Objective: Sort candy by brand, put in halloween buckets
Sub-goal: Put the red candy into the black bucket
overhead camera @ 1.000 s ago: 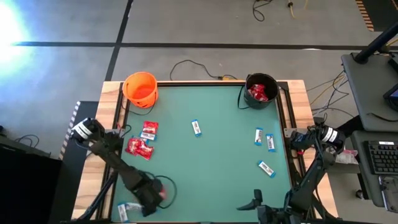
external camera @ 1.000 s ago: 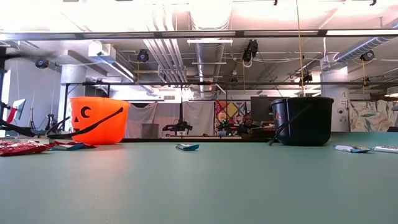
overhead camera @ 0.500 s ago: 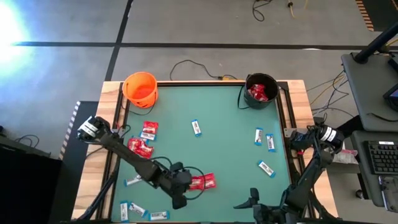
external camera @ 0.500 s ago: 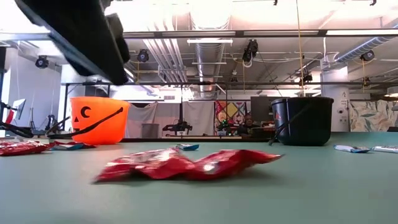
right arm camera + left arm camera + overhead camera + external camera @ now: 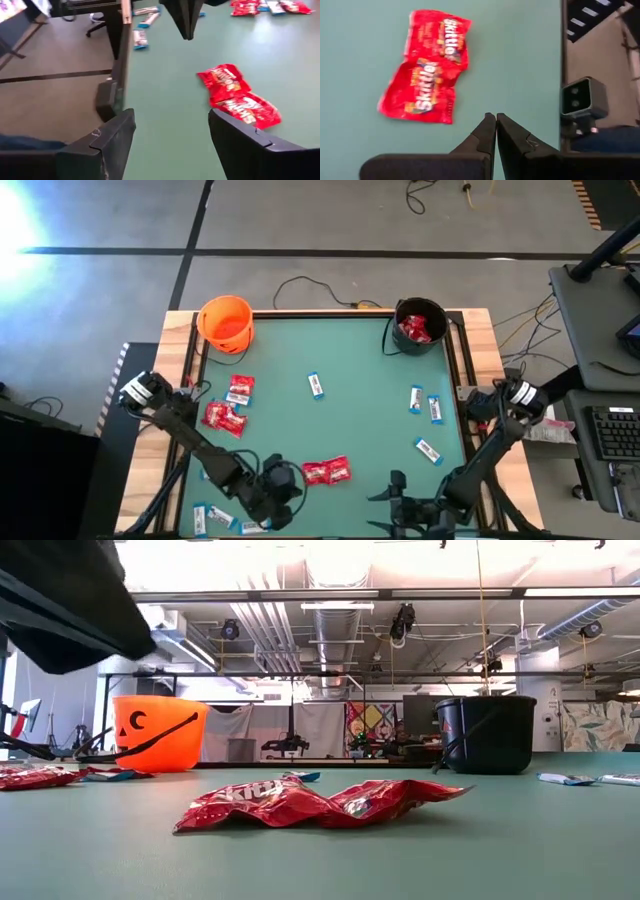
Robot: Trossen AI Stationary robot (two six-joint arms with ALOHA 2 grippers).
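Two red packets [image 5: 327, 471] lie joined together on the green table [image 5: 360, 380], near its front edge, and no gripper touches them. The left gripper [image 5: 283, 492] is just beside them on the left, above the table, with its fingers [image 5: 487, 131] pressed together and nothing between them. The right gripper [image 5: 393, 500] is near the packets on the other side, at the front edge; its two fingers [image 5: 240, 137] are spread wide and hold nothing.

More red packets [image 5: 230, 405] lie on the left part of the table. Blue-and-white bars [image 5: 426, 406] lie on the right part, one bar [image 5: 316, 385] is near the middle, and some bars [image 5: 225, 518] are at the front left corner. The orange bucket [image 5: 226, 323] stands at the back left corner. The black bucket [image 5: 421, 325] stands at the back right corner, with red packets inside.

The table has a wooden frame [image 5: 478, 350]. Around it is a grey floor with cables. In the low view the room behind shows ceiling pipes and lights.

The left arm reaches across from the left side to the front. The right arm bends down along the right side.
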